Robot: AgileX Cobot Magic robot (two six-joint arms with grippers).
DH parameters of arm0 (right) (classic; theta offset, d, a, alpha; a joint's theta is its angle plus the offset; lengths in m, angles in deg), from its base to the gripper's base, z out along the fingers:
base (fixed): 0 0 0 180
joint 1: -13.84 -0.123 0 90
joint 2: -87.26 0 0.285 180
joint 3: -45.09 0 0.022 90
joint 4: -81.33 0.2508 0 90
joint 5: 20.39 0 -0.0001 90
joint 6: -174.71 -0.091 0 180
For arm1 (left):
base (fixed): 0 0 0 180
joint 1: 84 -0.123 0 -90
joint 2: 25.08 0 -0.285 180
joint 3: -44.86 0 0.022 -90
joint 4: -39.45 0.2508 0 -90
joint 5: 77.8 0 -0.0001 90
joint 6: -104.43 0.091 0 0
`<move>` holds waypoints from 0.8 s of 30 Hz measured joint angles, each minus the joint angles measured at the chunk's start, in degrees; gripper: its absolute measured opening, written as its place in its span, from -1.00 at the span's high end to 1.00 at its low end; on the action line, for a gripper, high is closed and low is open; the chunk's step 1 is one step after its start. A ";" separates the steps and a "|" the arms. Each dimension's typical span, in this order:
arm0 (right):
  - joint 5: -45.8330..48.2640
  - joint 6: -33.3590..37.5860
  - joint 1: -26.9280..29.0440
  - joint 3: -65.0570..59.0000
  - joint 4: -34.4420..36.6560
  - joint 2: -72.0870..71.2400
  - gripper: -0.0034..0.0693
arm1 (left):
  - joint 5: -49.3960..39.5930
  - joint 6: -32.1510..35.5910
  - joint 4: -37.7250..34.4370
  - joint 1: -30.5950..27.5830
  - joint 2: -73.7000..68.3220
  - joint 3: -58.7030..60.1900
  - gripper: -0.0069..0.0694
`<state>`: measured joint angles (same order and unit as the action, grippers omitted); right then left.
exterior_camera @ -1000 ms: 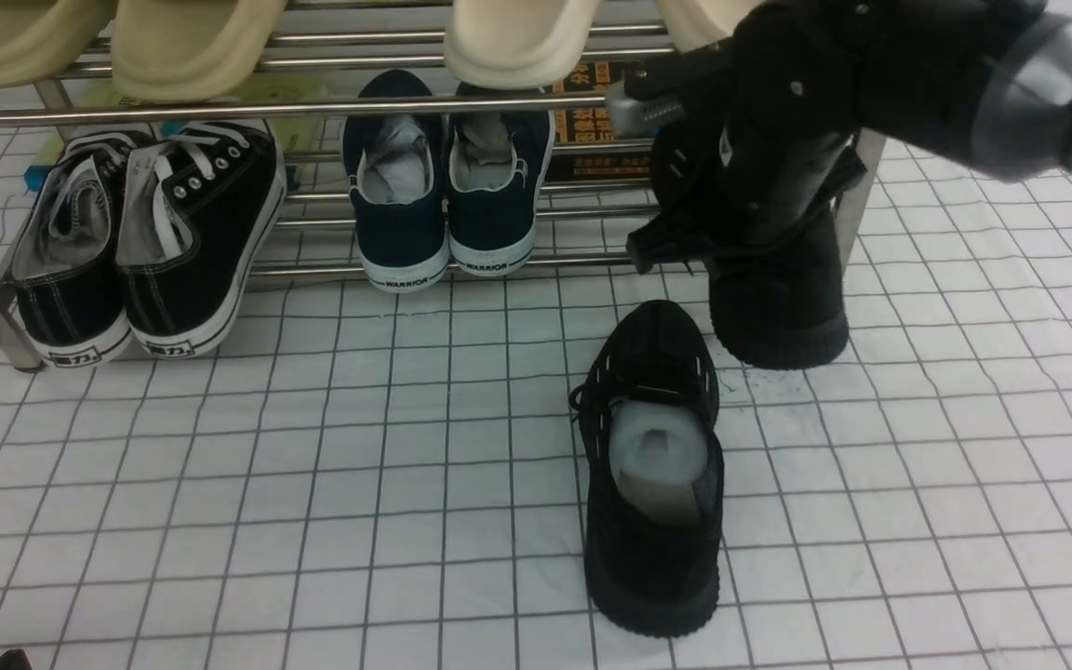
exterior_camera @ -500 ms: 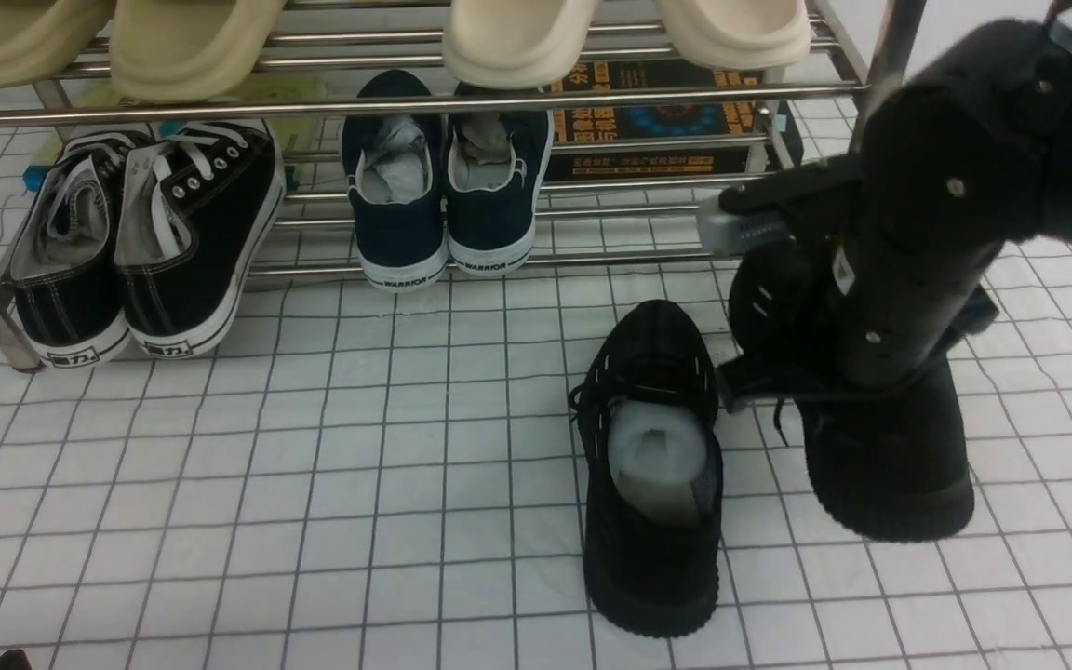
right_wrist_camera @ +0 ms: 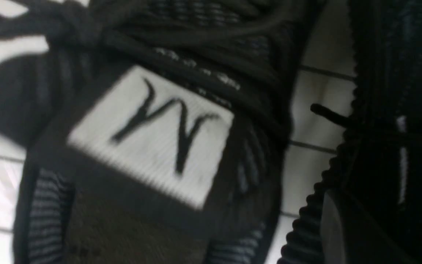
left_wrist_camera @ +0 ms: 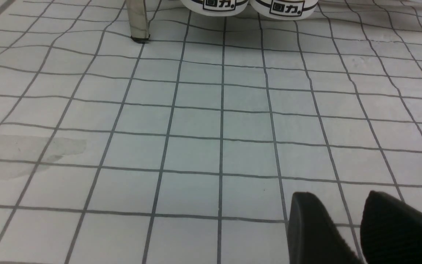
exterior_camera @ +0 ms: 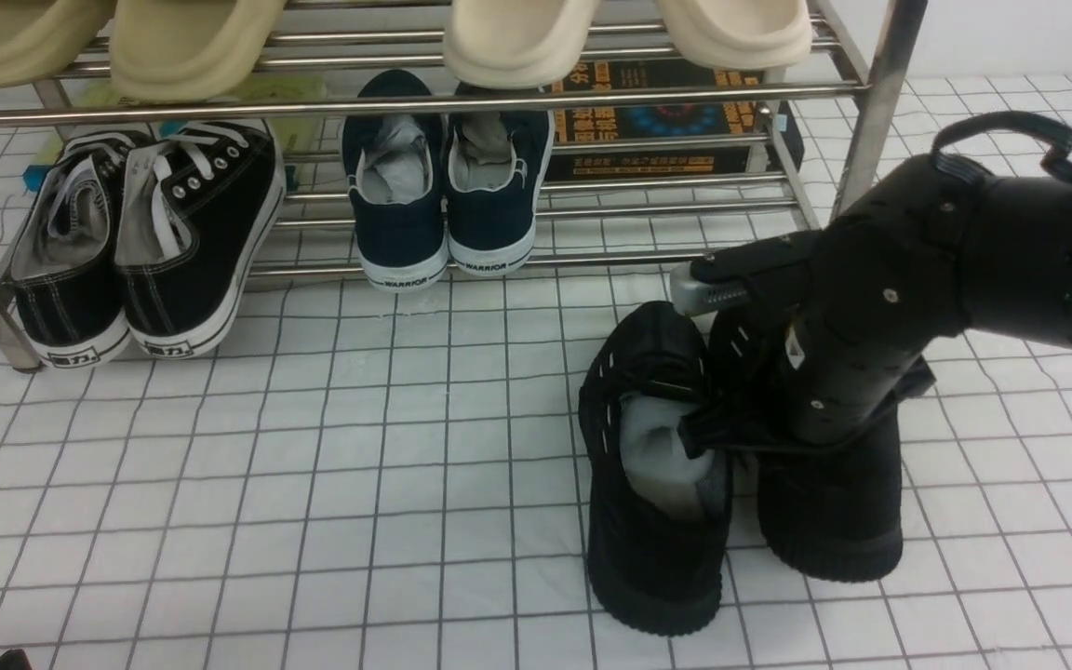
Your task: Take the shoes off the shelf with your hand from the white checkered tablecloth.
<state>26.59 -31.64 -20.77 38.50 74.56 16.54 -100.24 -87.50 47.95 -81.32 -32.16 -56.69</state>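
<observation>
One black mesh shoe (exterior_camera: 652,521) with pale paper stuffing lies on the white checkered tablecloth (exterior_camera: 313,465), in front of the chrome shelf (exterior_camera: 573,98). My right gripper (exterior_camera: 778,419) is shut on the other black shoe (exterior_camera: 829,521), gripping it at its opening, and holds it close beside the first, on its right. Whether its sole touches the cloth I cannot tell. The right wrist view shows that shoe's tongue label (right_wrist_camera: 152,132) and one grey finger pad (right_wrist_camera: 330,227). My left gripper (left_wrist_camera: 343,216) hovers low over bare cloth, its fingertips a little apart with nothing between them.
On the shelf's lower tier stand black canvas sneakers with white soles (exterior_camera: 145,242) and navy sneakers (exterior_camera: 443,186). Cream slippers (exterior_camera: 517,37) sit on the tier above. A dark printed box (exterior_camera: 657,121) lies behind. The shelf's right leg (exterior_camera: 871,102) stands just behind my right arm.
My right arm has carried the second black shoe from the shelf's right end forward and down, to just right of the first shoe. The first shoe has shifted slightly.
</observation>
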 joint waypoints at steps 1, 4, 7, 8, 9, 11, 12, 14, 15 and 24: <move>-0.12 0.00 0.00 0.00 0.21 0.37 0.84 | 0.00 0.00 0.00 0.00 0.00 0.00 0.19; -0.90 0.00 0.00 0.00 1.34 0.98 0.78 | 0.00 0.00 0.00 0.00 0.00 0.00 0.19; -0.96 0.00 0.00 0.37 2.59 0.98 0.57 | 0.00 0.00 0.00 0.00 0.00 0.00 0.19; -0.63 0.00 0.00 0.75 2.98 0.98 0.46 | 0.00 0.00 0.00 0.00 0.00 0.00 0.19; -0.43 0.00 0.00 0.96 3.03 0.98 0.42 | 0.00 0.00 0.00 0.00 0.00 0.00 0.19; 2.77 0.06 0.00 3.03 3.39 0.31 0.18 | 0.00 0.00 0.00 0.00 0.00 0.00 0.19; 4.44 0.38 0.00 4.48 3.38 -0.41 0.07 | 0.00 0.00 0.00 0.00 0.00 0.00 0.19; 7.79 1.63 0.00 6.80 3.44 -2.10 -0.01 | 0.00 0.00 0.00 0.00 0.00 0.00 0.19; 8.84 2.44 0.00 8.43 3.44 -3.06 -0.02 | 0.00 0.00 0.00 0.00 0.00 0.00 0.19; 19.66 8.56 0.00 15.12 1.47 -19.92 0.79 | 0.00 0.00 0.00 0.00 0.00 0.00 0.19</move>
<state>46.25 -23.08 -20.77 53.62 76.02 -3.38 -100.24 -87.50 47.95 -81.32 -32.16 -56.69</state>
